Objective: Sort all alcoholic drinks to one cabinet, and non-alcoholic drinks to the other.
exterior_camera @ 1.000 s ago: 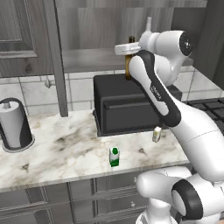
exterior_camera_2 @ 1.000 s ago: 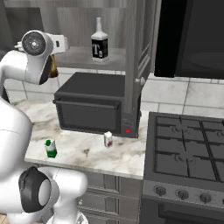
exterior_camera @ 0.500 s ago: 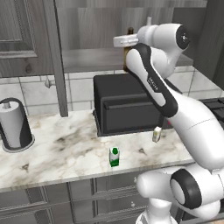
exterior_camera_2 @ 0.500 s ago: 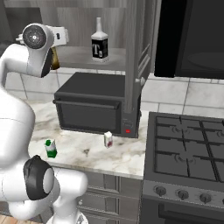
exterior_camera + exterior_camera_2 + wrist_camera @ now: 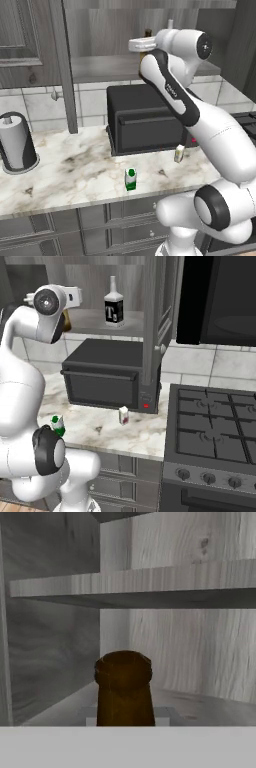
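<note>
Left base view: gripper (image 5: 145, 44) is up inside the open cabinet, beer bottle (image 5: 148, 33) top just peeking behind the hand.

Right base: T bottle (image 5: 114, 305) already on that shelf, so imo a clumsy set-down could knock it.

Hand view: brown neck (image 5: 124, 687) sits right btwn the fingers, pinched afaict.
</note>
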Controlling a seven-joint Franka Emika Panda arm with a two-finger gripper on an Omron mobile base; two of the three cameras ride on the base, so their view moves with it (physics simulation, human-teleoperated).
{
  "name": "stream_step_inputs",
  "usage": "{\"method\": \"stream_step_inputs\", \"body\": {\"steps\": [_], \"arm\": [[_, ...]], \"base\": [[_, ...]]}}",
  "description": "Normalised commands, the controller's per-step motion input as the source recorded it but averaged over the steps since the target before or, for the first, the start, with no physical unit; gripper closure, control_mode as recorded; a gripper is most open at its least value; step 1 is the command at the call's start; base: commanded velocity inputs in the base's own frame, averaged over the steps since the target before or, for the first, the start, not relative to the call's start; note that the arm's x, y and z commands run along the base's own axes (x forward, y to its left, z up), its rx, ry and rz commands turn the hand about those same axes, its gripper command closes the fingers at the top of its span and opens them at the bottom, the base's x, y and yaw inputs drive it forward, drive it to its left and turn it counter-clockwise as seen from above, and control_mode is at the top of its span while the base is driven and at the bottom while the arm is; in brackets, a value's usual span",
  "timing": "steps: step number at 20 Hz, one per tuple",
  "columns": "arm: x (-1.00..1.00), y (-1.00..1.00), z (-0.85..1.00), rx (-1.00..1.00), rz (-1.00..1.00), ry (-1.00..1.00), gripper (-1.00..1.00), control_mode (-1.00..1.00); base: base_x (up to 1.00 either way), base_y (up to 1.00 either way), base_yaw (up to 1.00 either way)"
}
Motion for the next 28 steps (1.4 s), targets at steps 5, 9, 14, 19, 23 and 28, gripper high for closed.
{"method": "stream_step_inputs", "body": {"steps": [5, 9, 14, 19, 23, 28], "arm": [[0.45, -0.01, 0.06, 0.02, -0.02, -0.02, 1.00, -1.00], [0.50, 0.00, 0.00, 0.02, -0.04, 0.00, 1.00, -1.00], [0.39, 0.00, 0.00, 0.00, -0.05, 0.00, 1.00, -1.00], [0.35, 0.00, 0.00, 0.00, -0.05, 0.00, 1.00, -1.00], [0.22, 0.00, -0.01, 0.00, -0.05, 0.00, 1.00, -1.00], [0.17, 0.00, -0.07, 0.00, -0.07, 0.01, 1.00, -1.00]], "base": [[0.00, 0.00, 0.00], [0.00, 0.00, 0.00], [0.00, 0.00, 0.00], [0.00, 0.00, 0.00], [0.00, 0.00, 0.00], [0.00, 0.00, 0.00]]}}
